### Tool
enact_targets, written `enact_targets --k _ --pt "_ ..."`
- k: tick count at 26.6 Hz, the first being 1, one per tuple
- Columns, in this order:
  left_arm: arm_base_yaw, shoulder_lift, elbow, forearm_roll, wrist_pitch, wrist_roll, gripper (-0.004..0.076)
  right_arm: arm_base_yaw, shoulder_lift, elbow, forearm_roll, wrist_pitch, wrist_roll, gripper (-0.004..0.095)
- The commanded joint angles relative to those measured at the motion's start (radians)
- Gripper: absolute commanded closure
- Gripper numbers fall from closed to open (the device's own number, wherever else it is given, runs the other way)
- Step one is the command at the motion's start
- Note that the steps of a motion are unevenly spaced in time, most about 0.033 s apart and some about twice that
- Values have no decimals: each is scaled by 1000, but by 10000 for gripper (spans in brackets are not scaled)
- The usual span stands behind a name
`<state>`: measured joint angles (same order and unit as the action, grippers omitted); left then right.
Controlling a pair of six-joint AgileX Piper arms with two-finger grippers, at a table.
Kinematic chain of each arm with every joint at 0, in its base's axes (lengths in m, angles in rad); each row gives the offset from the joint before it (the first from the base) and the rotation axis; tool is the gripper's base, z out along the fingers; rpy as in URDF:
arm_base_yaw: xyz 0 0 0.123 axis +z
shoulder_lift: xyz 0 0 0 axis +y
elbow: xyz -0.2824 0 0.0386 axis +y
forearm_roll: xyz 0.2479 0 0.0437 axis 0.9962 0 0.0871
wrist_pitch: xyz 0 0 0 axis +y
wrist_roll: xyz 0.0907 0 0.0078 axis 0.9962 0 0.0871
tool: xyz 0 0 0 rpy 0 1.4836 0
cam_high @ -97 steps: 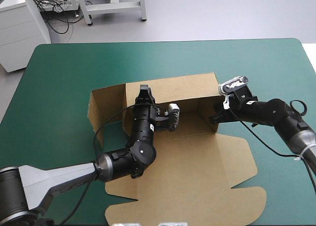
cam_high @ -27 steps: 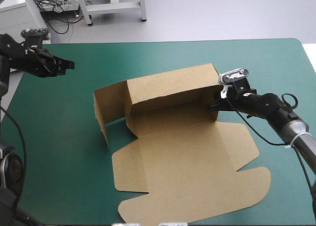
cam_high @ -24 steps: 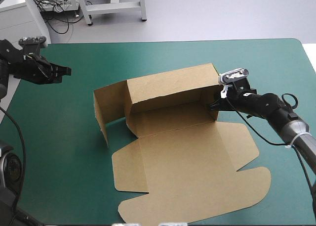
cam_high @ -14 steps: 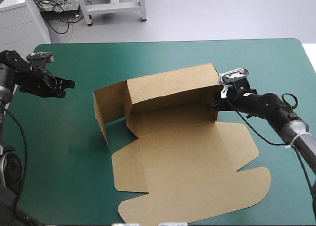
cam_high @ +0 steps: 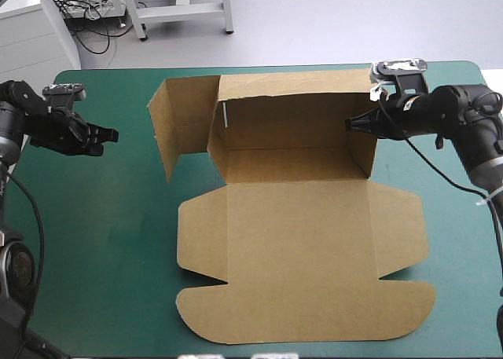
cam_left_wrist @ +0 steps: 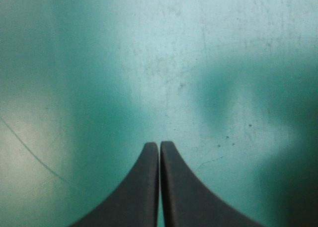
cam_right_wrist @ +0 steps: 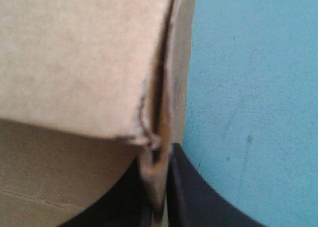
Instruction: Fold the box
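The box (cam_high: pixel 299 217) has slid toward the worktop's (cam_high: pixel 94 241) far edge and squared up since just before. The right gripper (cam_high: pixel 350 124) has its fingers clamped on the box's right wall. The left gripper (cam_high: pixel 110 134), fingers together, hangs well left of the box, whose left flap (cam_high: pixel 169 131) likely needs tucking next.

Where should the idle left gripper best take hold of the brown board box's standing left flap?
Likely its free upright edge, from the table's left: the left flap stands on edge, swung outward toward the shut left gripper, which must open first.
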<state>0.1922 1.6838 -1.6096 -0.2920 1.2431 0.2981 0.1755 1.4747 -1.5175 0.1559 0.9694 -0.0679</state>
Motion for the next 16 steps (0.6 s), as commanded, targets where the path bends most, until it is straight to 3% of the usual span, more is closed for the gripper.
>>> enact_targets --k 1,4,9,16 --pt "3 -42 -27 -29 52 -2 731 -1 -3 -107 16 77 40 914" --pt "3 -42 -27 -38 54 -13 731 -1 58 -178 27 280 45 914" --pt "3 -42 -27 -43 54 -18 731 -1 66 -155 64 278 77 914" --pt "3 -42 -27 -39 54 -11 731 29 58 37 108 280 80 914"
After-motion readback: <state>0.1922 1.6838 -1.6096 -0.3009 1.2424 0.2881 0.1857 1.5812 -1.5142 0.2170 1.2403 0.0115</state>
